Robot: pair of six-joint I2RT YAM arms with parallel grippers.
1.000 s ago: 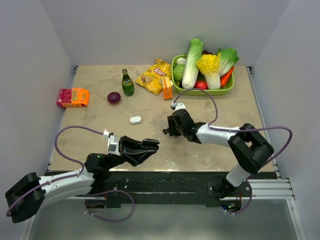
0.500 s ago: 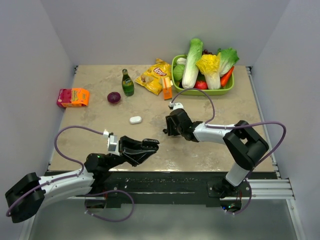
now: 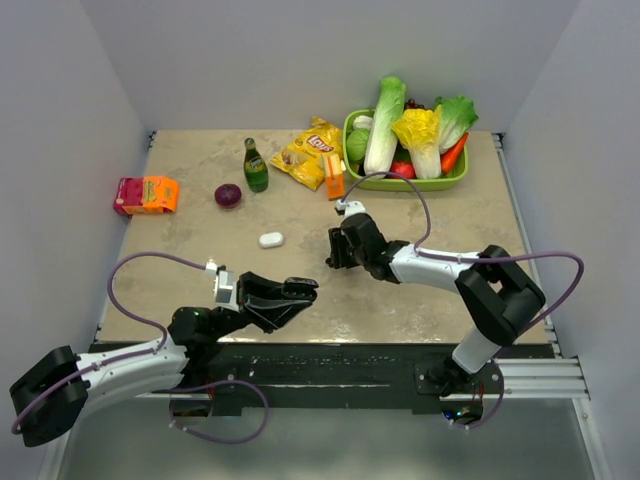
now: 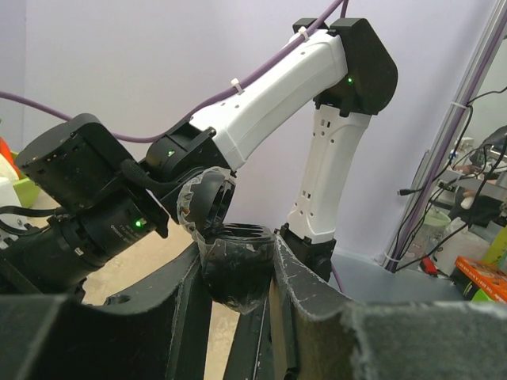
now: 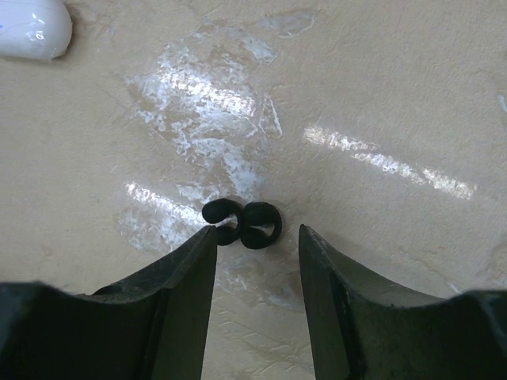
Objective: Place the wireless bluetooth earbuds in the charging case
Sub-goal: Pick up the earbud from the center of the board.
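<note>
- Black earbuds (image 5: pixel 242 224) are lying on the tabletop (image 5: pixel 380 95), touching each other, and are being straddled by the right claw (image 3: pixel 331 261); its jaws are spread and nothing is being pinched yet.
- Black charging case (image 4: pixel 238 265) is being pinched by the left claw (image 3: pixel 303 289), lid open, held off the tabletop near the front edge, well apart from the buds.
- White case (image 3: pixel 271 239) is lying near the right claw, untouched.
- Step judged: pickup of a black bud is being set up; no bud is being inserted yet.
- Next move: one bud alone is to be pinched and then carried to the open case. As the buds are touching, both are likely being disturbed at closing.
</note>
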